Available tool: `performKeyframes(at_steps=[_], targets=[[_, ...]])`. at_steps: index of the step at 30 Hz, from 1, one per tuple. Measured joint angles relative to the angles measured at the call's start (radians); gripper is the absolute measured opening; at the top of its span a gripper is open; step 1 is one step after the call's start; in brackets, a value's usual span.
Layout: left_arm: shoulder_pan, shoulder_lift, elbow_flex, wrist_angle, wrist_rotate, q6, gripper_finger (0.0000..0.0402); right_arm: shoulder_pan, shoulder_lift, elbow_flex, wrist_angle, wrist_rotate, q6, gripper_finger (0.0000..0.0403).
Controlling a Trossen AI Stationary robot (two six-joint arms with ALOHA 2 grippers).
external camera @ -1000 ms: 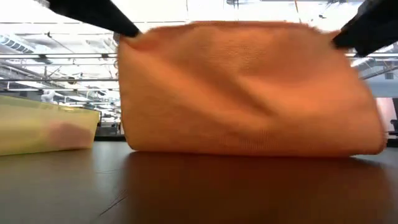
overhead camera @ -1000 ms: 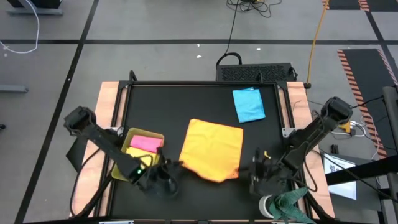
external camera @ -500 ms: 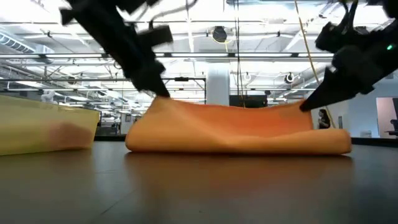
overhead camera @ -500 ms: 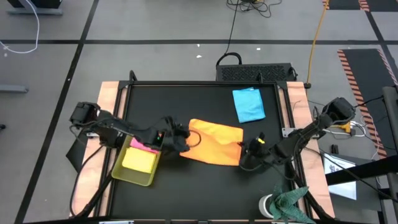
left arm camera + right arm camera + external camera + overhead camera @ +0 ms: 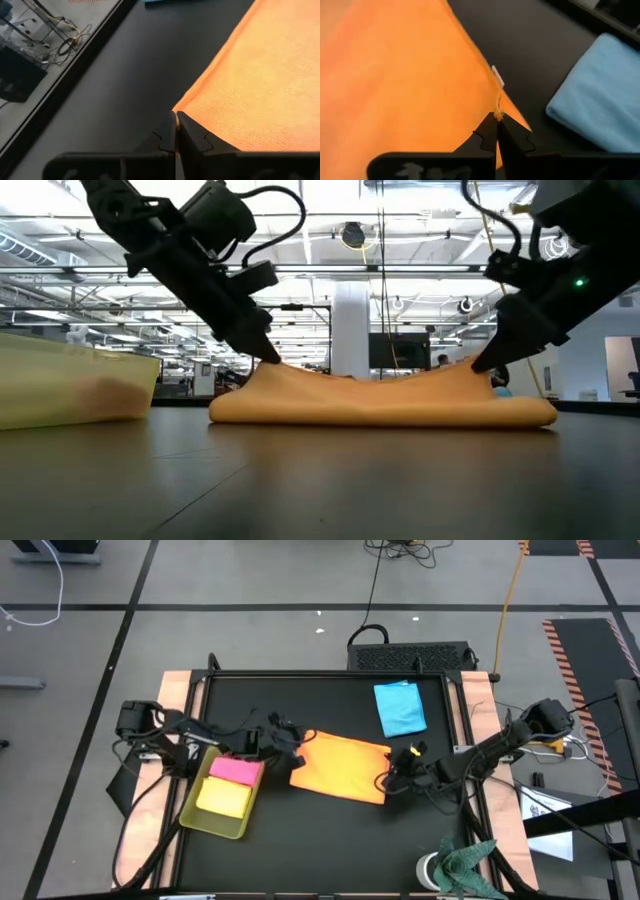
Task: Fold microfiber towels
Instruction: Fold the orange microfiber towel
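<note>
Low view: yellow tray (image 5: 75, 388) cut by picture's left edge, its contents a pink blur. Blue towel (image 5: 500, 390) mostly hidden behind orange towel (image 5: 380, 400). High view: green cloth (image 5: 470, 865) cut off at bottom edge.

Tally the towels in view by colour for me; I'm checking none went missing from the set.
Orange towel, pinched at two corners by the left gripper and right gripper: 1
Light blue towel: 1
Pink towel, in the tray: 1
Yellow towel, in the tray: 1
Total: 4
</note>
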Motion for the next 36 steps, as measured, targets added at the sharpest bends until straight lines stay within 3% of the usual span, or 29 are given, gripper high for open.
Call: performKeyframes(at_steps=[3, 18, 24, 30, 36], targets=[[0.027, 0.000, -0.001, 0.004, 0.029, 0.020, 0.0004, -0.028, 0.000, 0.000, -0.008, -0.058, -0.007, 0.0000], [0.069, 0.000, -0.001, 0.091, 0.141, 0.088, 0.0010, -0.035, -0.115, 0.000, -0.101, -0.089, 0.049, 0.0000], [0.104, 0.042, 0.000, 0.137, 0.180, 0.116, 0.0009, -0.077, -0.091, -0.001, -0.165, -0.135, 0.095, 0.0000], [0.136, 0.127, 0.001, 0.179, 0.183, 0.115, 0.0004, -0.128, -0.048, -0.075, -0.011, -0.141, 0.063, 0.0000], [0.156, 0.171, -0.003, 0.173, 0.177, 0.102, 0.0028, -0.176, -0.041, -0.184, 0.193, -0.142, 0.011, 0.0000]])
